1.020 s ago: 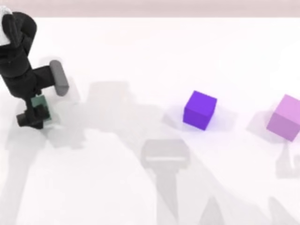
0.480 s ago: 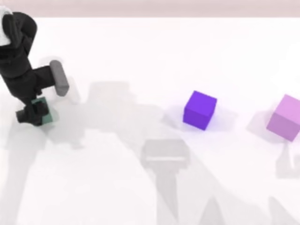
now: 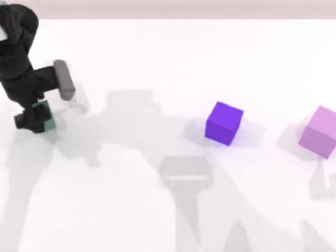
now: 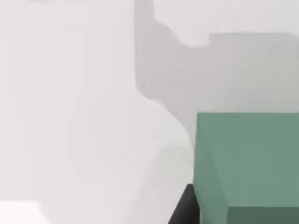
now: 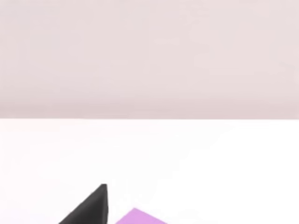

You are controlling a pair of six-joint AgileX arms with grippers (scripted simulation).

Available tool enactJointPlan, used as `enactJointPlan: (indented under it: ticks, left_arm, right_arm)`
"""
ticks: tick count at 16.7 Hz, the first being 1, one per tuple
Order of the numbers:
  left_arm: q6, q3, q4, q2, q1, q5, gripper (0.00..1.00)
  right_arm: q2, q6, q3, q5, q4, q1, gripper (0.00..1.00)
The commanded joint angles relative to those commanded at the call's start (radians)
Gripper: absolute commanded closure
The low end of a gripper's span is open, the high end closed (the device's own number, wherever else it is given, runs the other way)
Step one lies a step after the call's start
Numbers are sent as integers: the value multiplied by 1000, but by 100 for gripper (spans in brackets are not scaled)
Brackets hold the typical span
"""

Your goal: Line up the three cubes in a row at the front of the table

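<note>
My left gripper (image 3: 35, 116) is at the table's far left, shut on the small teal-green cube (image 3: 47, 116). In the left wrist view that cube (image 4: 247, 158) fills the corner, with one dark finger (image 4: 186, 211) pressed against its side. On the white table (image 3: 157, 58), the violet-purple cube (image 3: 224, 123) rests right of centre. The lilac-pink cube (image 3: 319, 131) sits at the right edge. My right gripper (image 5: 91, 210) does not show in the top view; its wrist view has a corner of the lilac-pink cube (image 5: 140, 218) right beside it.
The pinkish-beige edge strip (image 3: 168, 9) runs along the table's far side. Grey arm shadows (image 3: 184, 173) lie across the middle and front of the white surface.
My left gripper, with the teal-green cube in it, has shifted a little toward the back and left. The violet-purple and lilac-pink cubes have stayed put.
</note>
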State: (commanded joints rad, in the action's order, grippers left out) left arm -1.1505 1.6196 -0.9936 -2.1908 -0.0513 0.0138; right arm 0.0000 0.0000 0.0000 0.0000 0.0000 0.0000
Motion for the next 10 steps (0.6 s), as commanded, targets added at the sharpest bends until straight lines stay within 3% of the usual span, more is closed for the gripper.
enactJointPlan:
  ticks: [5,10]
  left_arm:
    - [3,102,-160,52,12,-1,100]
    - [3,109,-168,54,6,-2,100]
  right_arm:
    - [0,0,0,0,0,0,0]
    - [0,0,0,0,0,0,0]
